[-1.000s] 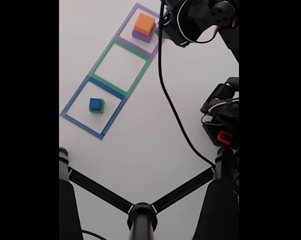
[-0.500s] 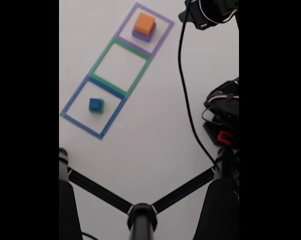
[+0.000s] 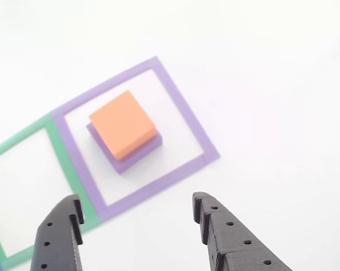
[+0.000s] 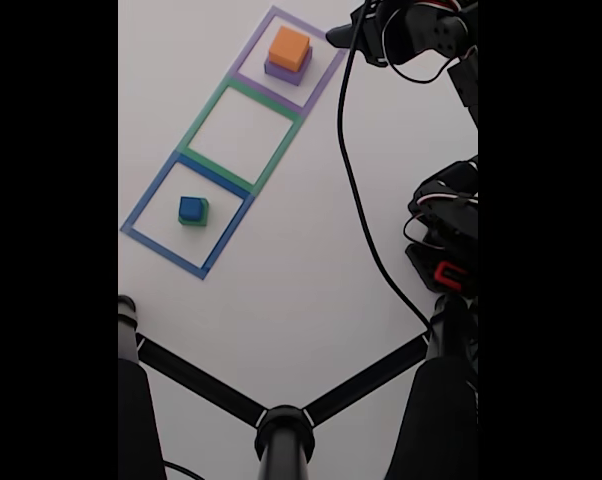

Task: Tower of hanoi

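Note:
In the fixed view the orange block (image 4: 288, 47) sits on the purple block (image 4: 284, 72) inside the purple tape square. The small blue cube (image 4: 190, 207) rests on the green block (image 4: 194, 221) inside the blue tape square. My gripper (image 4: 334, 38) hovers just right of the purple square. In the other view the orange block (image 3: 123, 123) covers most of the purple block (image 3: 137, 156). Below them my gripper (image 3: 137, 200) is open, with nothing between its black fingers (image 3: 215, 226).
Three tape squares run in a diagonal row: purple (image 4: 316, 88), green (image 4: 203, 112), blue (image 4: 151, 195); the green one holds nothing. A black cable (image 4: 356, 200) crosses the white table. The arm's base (image 4: 446, 240) stands at right and black stand legs (image 4: 281, 430) fill the bottom.
The gripper pulled back to the right half a second ago and has now swung left again to the purple square's edge. No block has moved.

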### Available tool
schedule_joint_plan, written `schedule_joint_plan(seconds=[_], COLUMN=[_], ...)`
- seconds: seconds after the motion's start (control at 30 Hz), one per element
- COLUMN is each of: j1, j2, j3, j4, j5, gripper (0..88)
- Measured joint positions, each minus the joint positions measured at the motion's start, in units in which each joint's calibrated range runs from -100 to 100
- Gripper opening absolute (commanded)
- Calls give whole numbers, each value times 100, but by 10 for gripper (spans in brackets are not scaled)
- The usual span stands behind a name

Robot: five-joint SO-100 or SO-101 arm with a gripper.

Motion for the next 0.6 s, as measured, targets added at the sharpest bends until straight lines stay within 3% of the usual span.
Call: schedule_joint_plan(seconds=[0.13,0.33,0.6], j1=[16,16,131], j2=[-203,-287,422], j3=[853,2376,4143], j4=[-803,-2697,-6204], j5=[0,0,0], gripper=[294,432,418])
